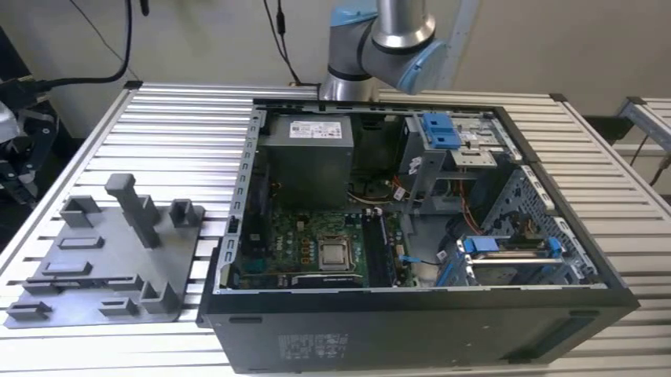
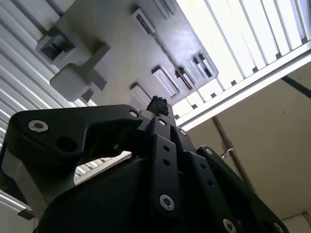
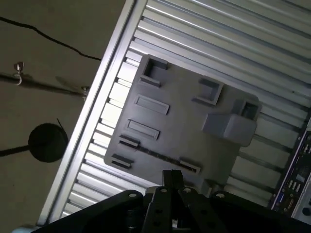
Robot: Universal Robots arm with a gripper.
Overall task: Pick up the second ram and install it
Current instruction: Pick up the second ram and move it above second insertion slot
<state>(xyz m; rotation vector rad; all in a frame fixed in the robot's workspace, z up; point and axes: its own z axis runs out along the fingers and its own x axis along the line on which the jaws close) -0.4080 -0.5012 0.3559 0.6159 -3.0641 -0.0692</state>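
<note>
Ribbed metal table (image 1: 168,129) against a pale wall (image 1: 210,39).

Exterior view: robot arm (image 1: 383,35) cut by top edge, computer case (image 1: 419,330) clipped at bottom. Slots on the motherboard (image 1: 304,247) too small to tell contents. In both wrist views, end effector (image 2: 156,106) body hides part of fixture tray (image 2: 116,53).

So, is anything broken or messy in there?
No, nothing stands out. The computer case lies open on the slatted table, with nothing spilled or knocked over. The grey fixture tray sits flat beside it, on the exterior view's left, with its posts upright. In the first wrist view, the gripper hangs above that tray.
</note>
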